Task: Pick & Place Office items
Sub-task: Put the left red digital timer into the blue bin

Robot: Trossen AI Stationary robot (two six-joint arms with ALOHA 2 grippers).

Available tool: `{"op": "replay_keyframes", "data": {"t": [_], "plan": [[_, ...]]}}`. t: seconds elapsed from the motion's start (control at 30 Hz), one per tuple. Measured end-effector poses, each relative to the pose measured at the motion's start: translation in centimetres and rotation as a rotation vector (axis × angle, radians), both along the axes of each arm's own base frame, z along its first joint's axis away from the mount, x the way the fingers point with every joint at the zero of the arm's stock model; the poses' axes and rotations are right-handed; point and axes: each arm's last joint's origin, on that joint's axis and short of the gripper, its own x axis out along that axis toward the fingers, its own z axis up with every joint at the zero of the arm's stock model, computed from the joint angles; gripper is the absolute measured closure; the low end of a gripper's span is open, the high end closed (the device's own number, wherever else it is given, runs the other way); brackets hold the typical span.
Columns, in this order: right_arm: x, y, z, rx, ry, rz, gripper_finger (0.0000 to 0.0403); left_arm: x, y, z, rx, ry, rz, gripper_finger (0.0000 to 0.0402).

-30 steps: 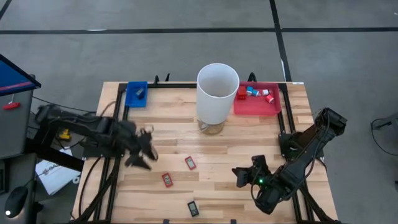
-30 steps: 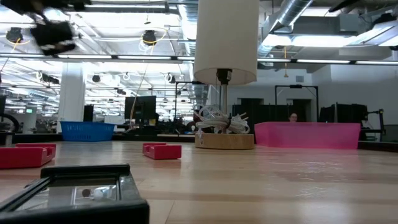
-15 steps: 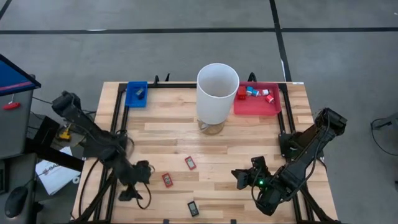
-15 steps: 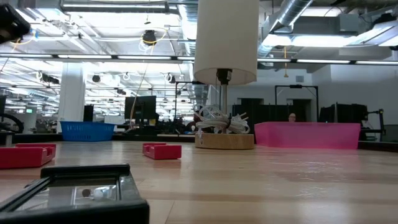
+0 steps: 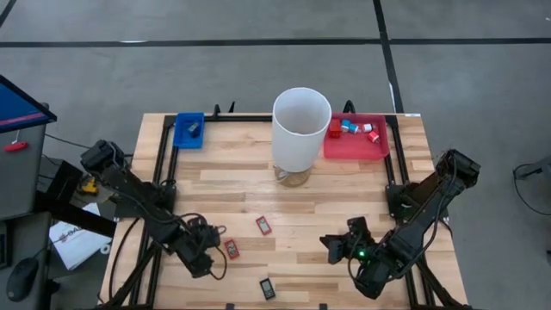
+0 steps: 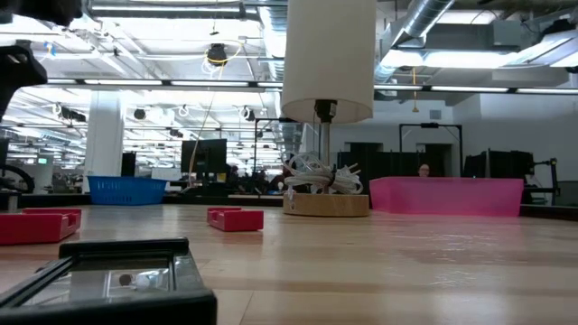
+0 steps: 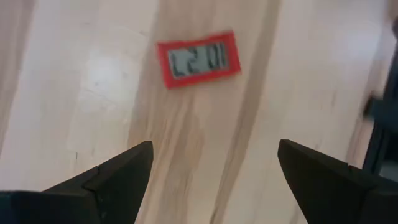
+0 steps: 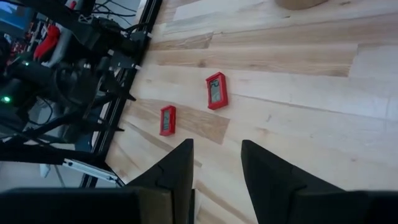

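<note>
Fingers of the left gripper (image 7: 211, 171) are spread wide, empty, hovering just short of a red office item (image 7: 198, 60) lying flat on the desk (image 5: 344, 207). Risk: it's so flat they could skid off. Right gripper (image 5: 337, 244) waits half-open.

Two dark jointed arms, black cables, green light.

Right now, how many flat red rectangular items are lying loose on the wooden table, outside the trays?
2. One red rectangle lies mid-table, in front of the white cylinder; the other red rectangle lies nearer the front edge, just beside the open left gripper. None seems hidden.
</note>
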Motion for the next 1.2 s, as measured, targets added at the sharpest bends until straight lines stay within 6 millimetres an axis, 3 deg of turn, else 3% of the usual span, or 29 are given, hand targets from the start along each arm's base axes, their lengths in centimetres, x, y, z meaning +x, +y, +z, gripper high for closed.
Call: {"op": "replay_keyframes", "data": {"t": [0.17, 0.33, 0.47, 0.73, 1.2], "plan": [[0.0, 0.2, 0.1, -0.028, 0.007, 0.033, 0.0275, 0.7, 0.0, -0.5, 0.005, -0.049, 0.150, 0.0060], [-0.2, 0.4, 0.1, -0.062, 0.018, 0.068, 0.0275, 2.4, -0.9, -2.4, -0.015, -0.040, 0.036, 0.0044], [-0.5, 0.9, 0.1, -0.081, 0.019, 0.104, 0.0275, 3.5, -0.3, -3.6, -0.039, 0.030, 0.029, 0.0017], [-1.4, 1.2, 0.1, -0.136, 0.019, 0.119, 0.0275, 4.5, 1.8, -3.0, 0.003, 0.006, 0.123, 0.0004], [-1.5, 0.9, 0.0, -0.167, 0.040, 0.117, 0.0275, 5.0, 1.6, -3.6, -0.012, -0.016, 0.174, 0.0002]]}}
